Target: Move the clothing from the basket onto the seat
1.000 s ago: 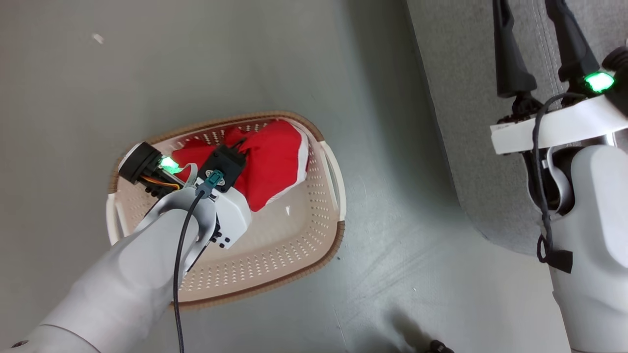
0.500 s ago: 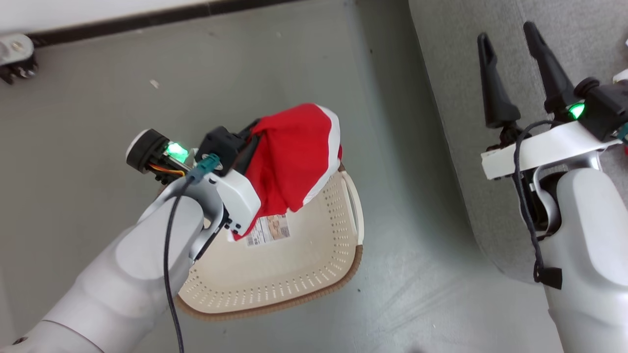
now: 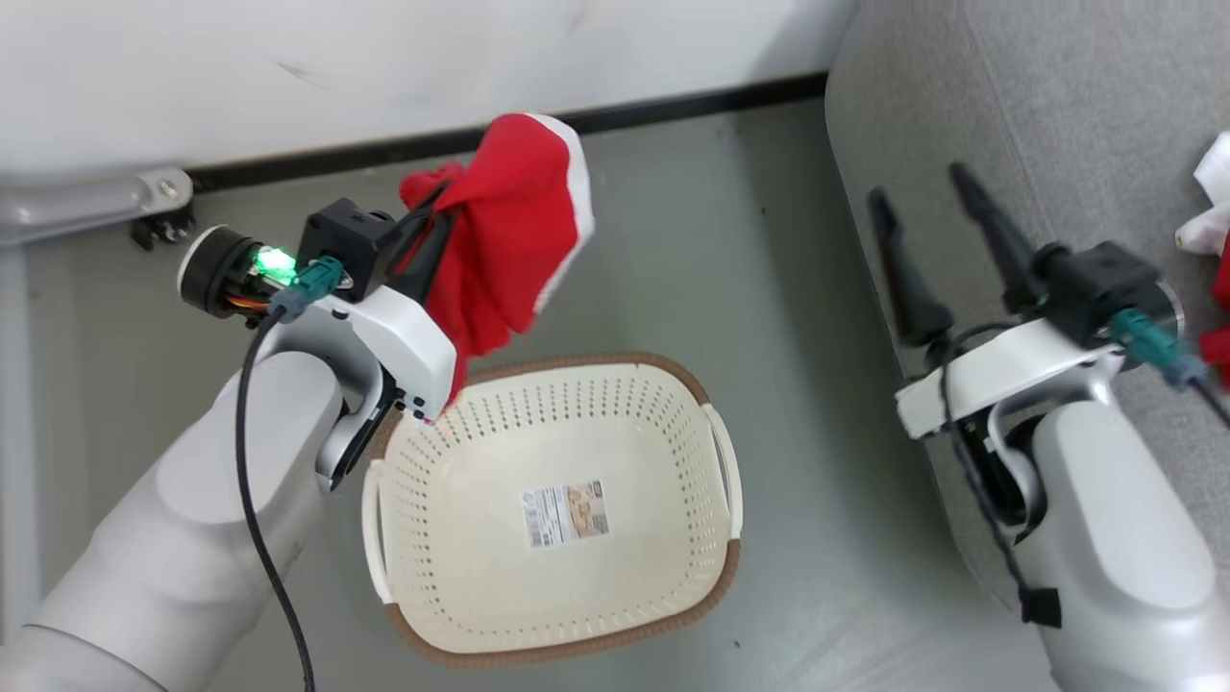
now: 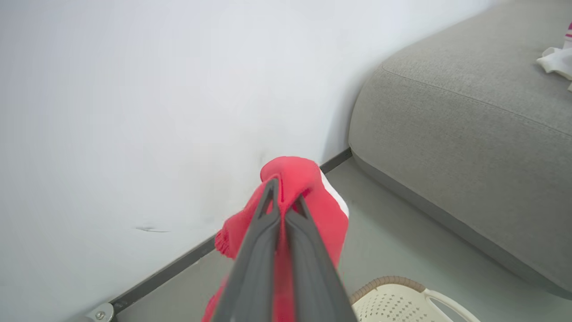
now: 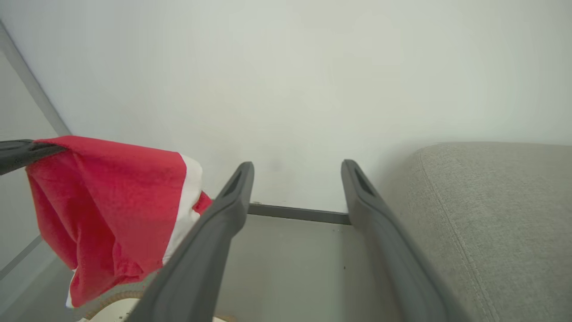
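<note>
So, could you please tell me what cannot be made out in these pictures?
Head view: white and red clothes on the grey fabric sofa seat, cut by the right edge.
Head view: label in the cream perforated plastic basket, print too small.
Left wrist view: lower part of the red white-trimmed garment, behind the left pincer.

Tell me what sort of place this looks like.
Probably a living-room corner, or a mock-up of one: a big grey upholstered seat, a laundry basket on the smooth grey floor, and a plain white wall with dark skirting.
</note>
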Robot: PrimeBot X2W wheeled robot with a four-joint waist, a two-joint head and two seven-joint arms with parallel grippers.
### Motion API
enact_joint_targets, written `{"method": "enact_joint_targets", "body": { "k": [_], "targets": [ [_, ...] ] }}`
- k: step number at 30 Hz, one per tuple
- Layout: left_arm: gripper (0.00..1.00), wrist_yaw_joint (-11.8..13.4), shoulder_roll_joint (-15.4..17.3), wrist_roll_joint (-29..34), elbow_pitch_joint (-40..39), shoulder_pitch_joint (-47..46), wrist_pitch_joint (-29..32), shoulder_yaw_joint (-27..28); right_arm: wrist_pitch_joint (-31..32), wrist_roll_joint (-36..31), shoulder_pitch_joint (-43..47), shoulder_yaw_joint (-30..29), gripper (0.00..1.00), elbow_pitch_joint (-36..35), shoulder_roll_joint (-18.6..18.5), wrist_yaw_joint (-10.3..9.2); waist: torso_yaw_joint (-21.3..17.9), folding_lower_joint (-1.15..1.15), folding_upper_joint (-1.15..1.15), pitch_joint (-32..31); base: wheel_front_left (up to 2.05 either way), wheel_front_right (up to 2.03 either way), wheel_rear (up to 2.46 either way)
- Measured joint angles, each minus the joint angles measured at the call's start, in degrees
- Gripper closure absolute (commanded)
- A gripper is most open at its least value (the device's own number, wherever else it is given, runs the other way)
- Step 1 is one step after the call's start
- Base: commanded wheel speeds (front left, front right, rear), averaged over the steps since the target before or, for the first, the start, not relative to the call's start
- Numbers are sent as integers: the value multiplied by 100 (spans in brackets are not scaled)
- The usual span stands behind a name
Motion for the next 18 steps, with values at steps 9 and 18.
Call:
{"method": "enact_joint_targets", "body": {
  "k": [9, 18],
  "targets": [
    [100, -159, 67, -326, -148, 7, 138, 83, 0, -42, 105, 449, 0, 281, -137, 1, 192, 0, 0, -576, 0, 0, 0],
    [100, -469, -102, -606, -372, 69, 460, -24, 0, -7, 209, 715, 0, 548, -394, 1, 352, 0, 0, -1136, 0, 0, 0]
  ]
}}
